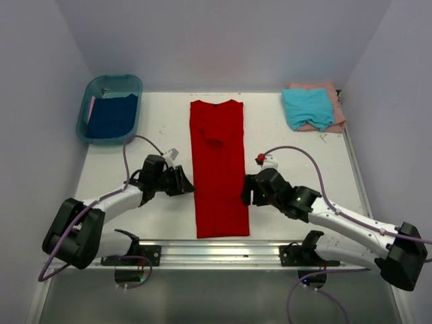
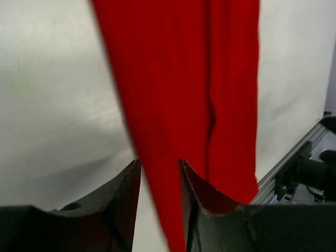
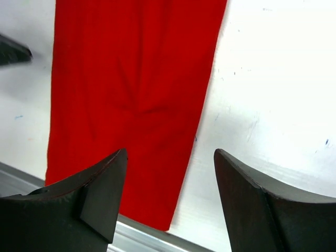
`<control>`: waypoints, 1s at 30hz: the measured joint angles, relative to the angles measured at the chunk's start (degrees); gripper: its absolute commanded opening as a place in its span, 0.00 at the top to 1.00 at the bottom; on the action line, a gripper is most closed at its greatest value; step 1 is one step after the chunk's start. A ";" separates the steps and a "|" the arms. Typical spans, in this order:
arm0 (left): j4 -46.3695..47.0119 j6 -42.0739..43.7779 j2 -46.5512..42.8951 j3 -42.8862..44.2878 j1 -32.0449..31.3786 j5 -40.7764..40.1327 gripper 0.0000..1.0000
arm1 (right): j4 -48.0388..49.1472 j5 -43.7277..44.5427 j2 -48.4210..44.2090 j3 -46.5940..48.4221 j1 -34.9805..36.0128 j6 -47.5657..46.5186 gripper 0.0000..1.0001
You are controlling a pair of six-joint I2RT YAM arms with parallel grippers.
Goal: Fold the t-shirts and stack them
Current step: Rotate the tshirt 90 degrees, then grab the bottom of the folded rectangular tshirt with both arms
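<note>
Nearest me, past the rail (image 1: 216, 250) at the table's (image 1: 155, 128) front edge, the red t-shirt (image 1: 217, 175) lies as a long narrow strip running away from the arms, hem near the rail and collar at the far end. I read the side folds as done and the crosswise fold as the step in hand. The left gripper (image 1: 185, 183) sits at the strip's left edge with its jaws a little apart, red cloth showing in the gap but nothing pinched as far as I can tell. The right gripper (image 1: 248, 192) is at the right edge, jaws wide apart and empty. Next I would need both to take hold of the near hem corners evenly and carry them toward the collar without skewing the strip. Farther back, the teal t-shirt (image 1: 307, 108) rests folded on the pink t-shirt (image 1: 336, 101) at the far right, and the dark blue t-shirt (image 1: 111, 116) waits in the tub (image 1: 115, 79) at the far left. Only the top view shows that pile, the tub and the strip's full length; the wrist views show the jaw gaps up close, and the left one a lengthwise crease in the cloth
</note>
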 measured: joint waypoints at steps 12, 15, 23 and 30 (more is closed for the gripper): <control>-12.15 -5.05 -14.10 -4.92 -8.41 -4.61 0.58 | 2.58 -10.23 -10.03 -11.39 -0.35 11.72 0.37; -14.23 -7.63 -13.94 -6.21 -12.46 -5.11 0.58 | 3.43 -13.70 -9.29 -15.15 -0.35 14.58 0.38; -20.57 -14.53 -16.48 -10.23 -19.69 -6.62 0.57 | 3.58 -18.62 -10.69 -19.37 -0.33 19.56 0.41; -21.03 -20.81 -20.13 -13.16 -24.02 -7.13 0.57 | 5.70 -21.27 -11.82 -22.77 -0.35 22.75 0.46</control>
